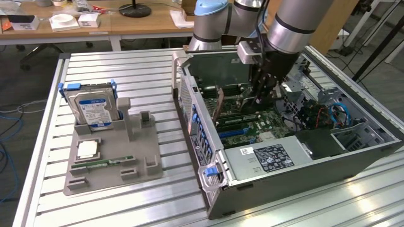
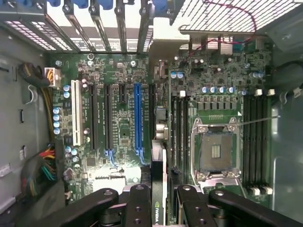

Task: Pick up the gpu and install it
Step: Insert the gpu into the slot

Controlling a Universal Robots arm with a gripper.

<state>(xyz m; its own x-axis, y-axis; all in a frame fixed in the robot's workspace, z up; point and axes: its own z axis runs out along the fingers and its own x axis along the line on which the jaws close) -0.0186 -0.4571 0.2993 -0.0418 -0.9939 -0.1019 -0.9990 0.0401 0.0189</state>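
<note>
My gripper [image 1: 260, 97] reaches down into the open computer case [image 1: 208, 142], over the motherboard [image 1: 246, 127]. It is shut on the gpu [image 2: 158, 189], a slim dark card seen edge-on between the black fingers [image 2: 137, 203]. A green logo shows on the card's edge. In the wrist view the card runs lengthwise just beside the blue expansion slot [image 2: 138, 118], toward the rear slot openings [image 2: 118, 23]. In the exterior view the gpu [image 1: 218, 105] stands upright inside the case, between the gripper's fingers. I cannot tell whether the card is seated in a slot.
A grey tray [image 1: 142, 156] on the slatted table holds a hard drive [image 1: 93, 109], a processor [image 1: 87, 149] and a green memory stick [image 1: 101, 164]. Inside the case are the power supply [image 1: 271, 156], the empty processor socket [image 2: 215, 151] and cable bundles [image 2: 42, 165].
</note>
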